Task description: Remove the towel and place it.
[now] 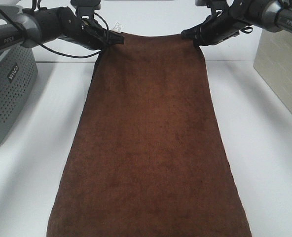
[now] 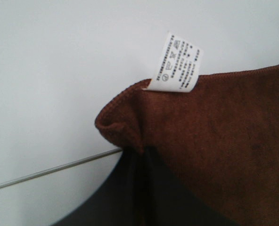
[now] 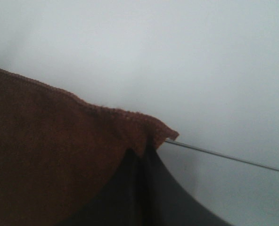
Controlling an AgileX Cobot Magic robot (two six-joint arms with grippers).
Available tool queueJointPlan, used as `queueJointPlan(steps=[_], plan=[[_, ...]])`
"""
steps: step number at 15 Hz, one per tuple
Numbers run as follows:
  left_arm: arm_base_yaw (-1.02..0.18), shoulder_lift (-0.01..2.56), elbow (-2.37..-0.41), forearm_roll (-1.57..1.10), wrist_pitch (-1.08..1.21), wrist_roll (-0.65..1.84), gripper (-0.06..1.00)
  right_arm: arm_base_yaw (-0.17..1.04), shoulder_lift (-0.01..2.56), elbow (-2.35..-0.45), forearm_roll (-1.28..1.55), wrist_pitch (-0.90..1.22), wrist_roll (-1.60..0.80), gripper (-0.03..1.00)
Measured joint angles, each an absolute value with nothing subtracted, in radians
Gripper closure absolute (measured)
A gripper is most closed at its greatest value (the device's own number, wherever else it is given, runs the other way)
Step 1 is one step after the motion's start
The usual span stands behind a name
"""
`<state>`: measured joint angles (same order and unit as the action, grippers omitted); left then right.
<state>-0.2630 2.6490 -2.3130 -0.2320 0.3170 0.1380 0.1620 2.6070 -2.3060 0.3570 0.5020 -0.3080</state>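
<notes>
Now I see both grippers, left (image 1: 115, 38) and right (image 1: 189, 35), clamped on the towel's (image 1: 151, 148) far corners (white tag (image 2: 176, 63) print unreadable).

The towel (image 1: 151, 148) runs off the overhead view's lower edge, hiding the table (image 1: 264, 148) beneath, and its tag's (image 2: 176, 63) print is unreadable.

The towel (image 1: 148, 148) is lying along the tabletop (image 1: 264, 148); left of the towel a basket (image 1: 8, 94) is standing, right of it a box (image 1: 281, 74).
</notes>
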Motion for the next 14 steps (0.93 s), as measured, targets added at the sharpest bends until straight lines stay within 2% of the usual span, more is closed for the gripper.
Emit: queueJointPlan(steps=[14], plan=[[-0.265, 2.739, -2.313, -0.232, 0.212, 0.139, 0.94, 0.162, 2.689, -2.306, 0.439, 0.441, -0.349, 0.95]])
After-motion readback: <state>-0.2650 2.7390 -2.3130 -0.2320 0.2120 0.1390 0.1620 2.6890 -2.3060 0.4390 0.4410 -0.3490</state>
